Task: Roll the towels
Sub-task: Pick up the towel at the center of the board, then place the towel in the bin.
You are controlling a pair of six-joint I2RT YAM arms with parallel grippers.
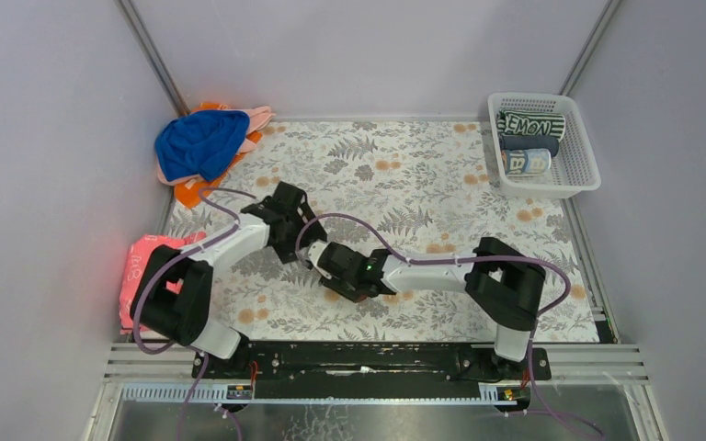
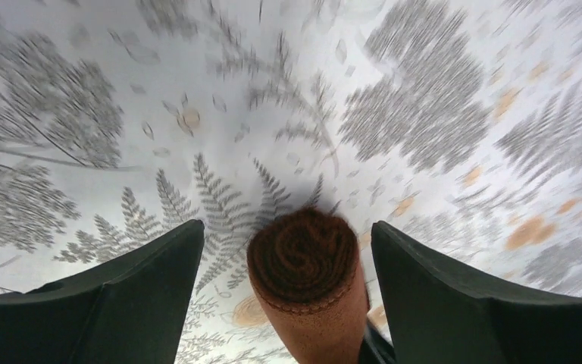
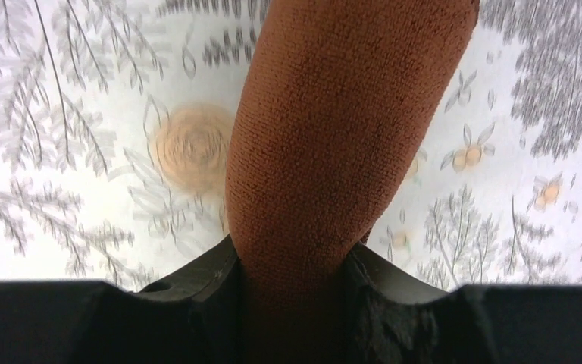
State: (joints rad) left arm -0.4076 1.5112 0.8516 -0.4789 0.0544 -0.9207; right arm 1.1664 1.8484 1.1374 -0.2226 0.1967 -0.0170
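— Where's the brown towel [image 2: 303, 262]?
— Rolled, well left of the basket [image 1: 552, 190]. My right gripper [image 3: 292, 288] pinches it; my left gripper [image 2: 286, 227] gapes around it, touching nothing. I'd lift gently so no layer unwinds.

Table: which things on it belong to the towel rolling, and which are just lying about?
Job: rolled brown terry towel; heaped royal blue towel, pale pink towel, orange towel; finished rolled towels; white plastic lattice basket holding them.
Lying about: reddish-pink flat printed item.
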